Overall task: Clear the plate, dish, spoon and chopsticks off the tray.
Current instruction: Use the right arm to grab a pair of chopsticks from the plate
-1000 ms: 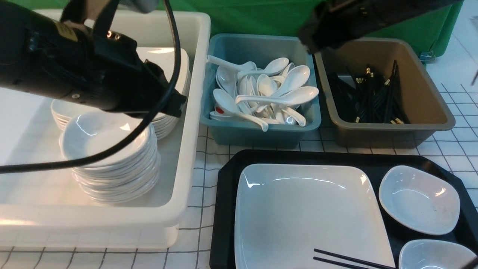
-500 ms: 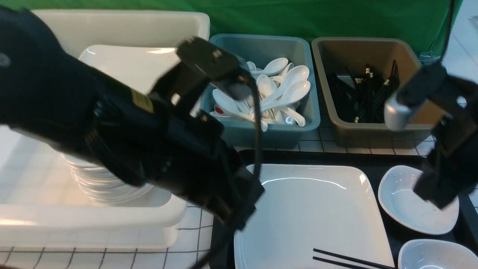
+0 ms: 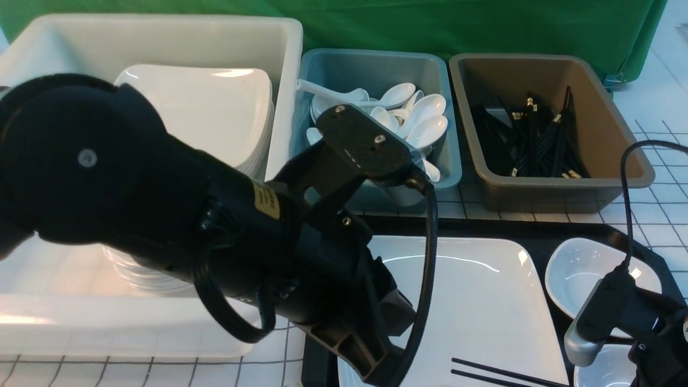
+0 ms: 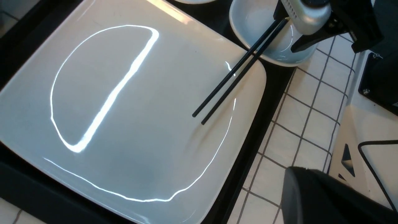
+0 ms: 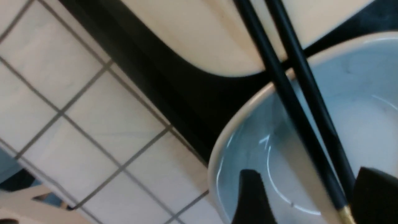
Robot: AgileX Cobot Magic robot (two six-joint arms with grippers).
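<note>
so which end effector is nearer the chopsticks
Right. The right end effector straddles the chopsticks over a small dish. The left end effector is over the plate's left edge, apart from them.

Lab bench staged for dish sorting, green backdrop [image 3: 484,27], grid tablecloth [image 3: 662,214], white plate tub [image 3: 161,24], blue spoon tub [image 3: 371,67], brown chopstick tub [image 3: 607,134].
</note>
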